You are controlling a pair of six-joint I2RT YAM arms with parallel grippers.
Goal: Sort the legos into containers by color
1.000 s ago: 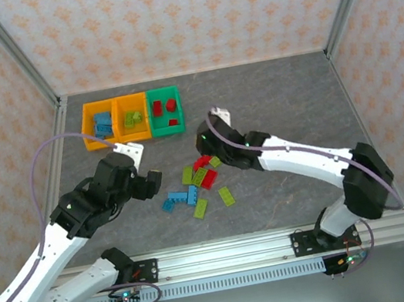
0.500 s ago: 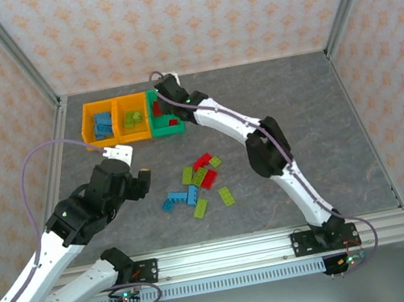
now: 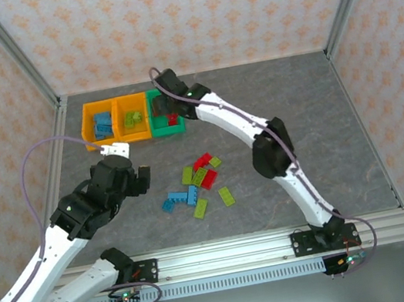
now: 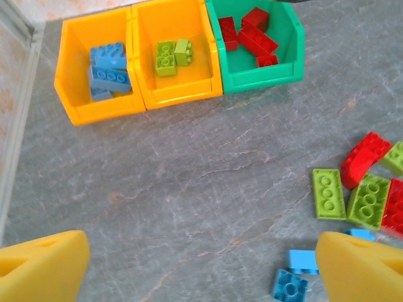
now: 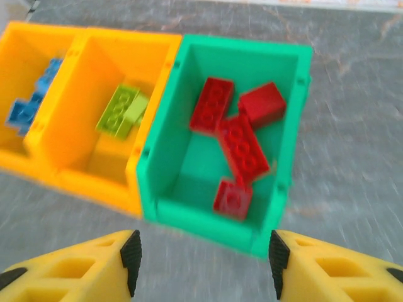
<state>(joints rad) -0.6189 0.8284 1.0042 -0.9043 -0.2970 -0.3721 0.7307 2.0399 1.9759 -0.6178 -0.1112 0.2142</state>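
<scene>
Right gripper (image 5: pixel 201 251) hovers wide and empty at the green bin (image 5: pixel 195 220), red legos (image 5: pixel 242 148) inside; leaving low could clip its rim and shove it askew. Left gripper (image 4: pixel 201 267), also wide, faces the mixed pile (image 4: pixel 368 201) on the table (image 4: pixel 189 176), where crowding risks a two-colour grab.

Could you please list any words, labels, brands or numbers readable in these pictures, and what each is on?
None can be read. The left orange bin, the middle orange bin and the green bin show no label; any marks on the studs of the loose bricks are too small or blurred to tell.
</scene>
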